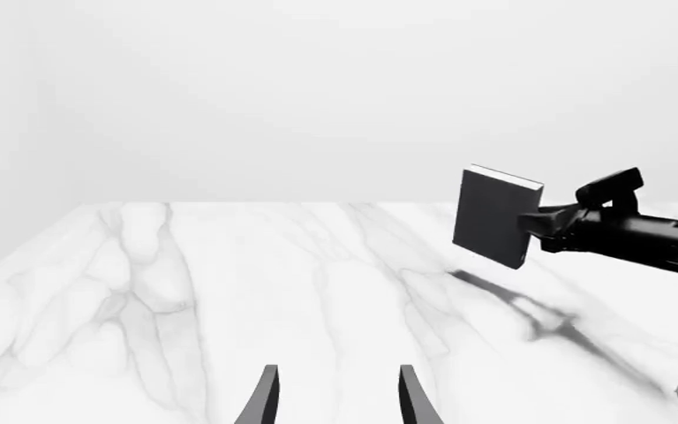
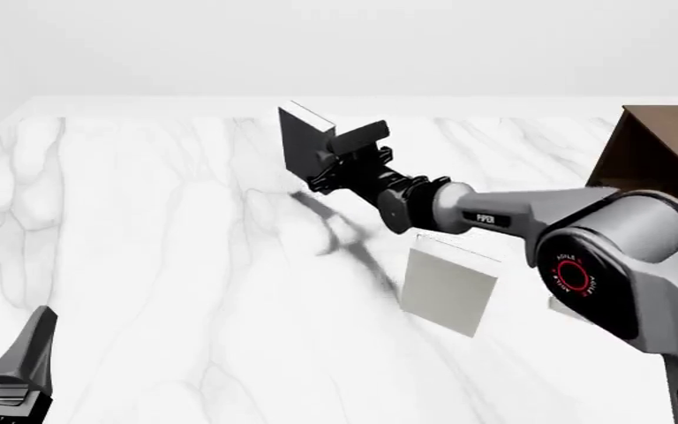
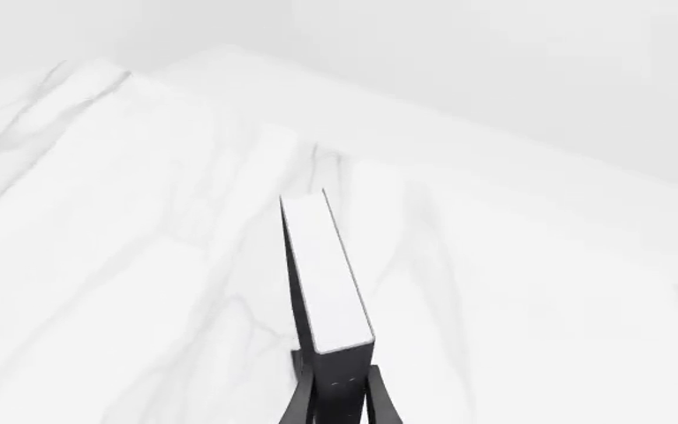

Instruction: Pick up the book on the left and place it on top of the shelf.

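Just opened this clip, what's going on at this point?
The right arm's pincer is shut on the dark book and holds it upright in the air above the marble table, with its shadow on the surface below. The brown shelf stands at the table's right edge, and the book is not on it yet. A pale grey book stands nearer the camera. The left pincer is open and idle, low over the table's near left side.
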You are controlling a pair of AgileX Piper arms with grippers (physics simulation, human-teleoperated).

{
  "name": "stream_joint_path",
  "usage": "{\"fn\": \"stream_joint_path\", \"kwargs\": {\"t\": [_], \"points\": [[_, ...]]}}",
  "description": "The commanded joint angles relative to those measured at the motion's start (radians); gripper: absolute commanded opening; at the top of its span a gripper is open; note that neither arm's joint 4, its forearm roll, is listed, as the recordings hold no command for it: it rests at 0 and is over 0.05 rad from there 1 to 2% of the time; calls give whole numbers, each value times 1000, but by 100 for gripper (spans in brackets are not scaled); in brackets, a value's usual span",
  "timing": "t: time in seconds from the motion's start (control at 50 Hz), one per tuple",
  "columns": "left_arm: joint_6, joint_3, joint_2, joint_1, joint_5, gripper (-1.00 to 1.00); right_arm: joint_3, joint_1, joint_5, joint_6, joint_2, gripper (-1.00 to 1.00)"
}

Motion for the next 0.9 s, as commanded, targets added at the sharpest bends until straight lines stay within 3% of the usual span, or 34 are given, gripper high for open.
{"fn": "stream_joint_path", "kwargs": {"t": [0.02,0.9], "points": [[0,0,0,0,0,100,139,-2,-47,5,-160,-100],[0,0,0,0,0,100,483,5,-44,-67,-579,-100]]}}
